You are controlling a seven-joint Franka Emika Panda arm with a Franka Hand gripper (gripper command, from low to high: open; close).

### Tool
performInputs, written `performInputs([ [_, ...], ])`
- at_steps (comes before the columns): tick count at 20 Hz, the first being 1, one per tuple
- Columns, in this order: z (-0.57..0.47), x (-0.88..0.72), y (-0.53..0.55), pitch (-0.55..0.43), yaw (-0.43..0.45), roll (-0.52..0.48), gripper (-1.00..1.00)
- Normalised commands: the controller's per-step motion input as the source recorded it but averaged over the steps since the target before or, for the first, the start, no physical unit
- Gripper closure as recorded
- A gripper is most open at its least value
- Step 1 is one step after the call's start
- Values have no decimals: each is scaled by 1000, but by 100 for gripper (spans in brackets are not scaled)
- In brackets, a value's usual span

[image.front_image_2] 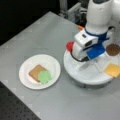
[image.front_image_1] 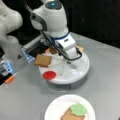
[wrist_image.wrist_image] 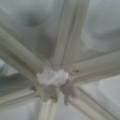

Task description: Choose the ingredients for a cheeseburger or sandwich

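Lettuce (image.front_image_1: 78, 109) is lying on a bread square (image.front_image_1: 68, 115) on the paper plate (image.front_image_1: 53, 108), nearest the camera. Beyond the plate, the gripper (image.front_image_2: 86, 65) is hanging over the divided tray (image.front_image_1: 82, 68); jaw state unclear. Tomato (image.front_image_1: 49, 75), bread (image.front_image_1: 43, 60), cheese (image.front_image_2: 112, 69) and patty (image.front_image_2: 113, 49) are sitting at the tray's rim. Risk: fingers catching the tray's ribs (wrist_image.wrist_image: 66, 37).

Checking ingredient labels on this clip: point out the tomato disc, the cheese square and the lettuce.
tomato disc (image.front_image_1: 49, 75): a front view, centre of its red face.
cheese square (image.front_image_2: 112, 69): a front view, middle of its yellow top.
lettuce (image.front_image_2: 44, 76): a front view, centre of the green blob.
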Motion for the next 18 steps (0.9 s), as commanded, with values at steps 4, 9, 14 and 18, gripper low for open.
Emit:
performInputs([
  [4,155,63,-74,230,-411,-19,-100],
  [9,241,168,-138,184,-338,-49,-100],
  [14,451,282,-190,96,-394,-80,-100],
  [18,447,148,-113,103,-522,-135,-100],
])
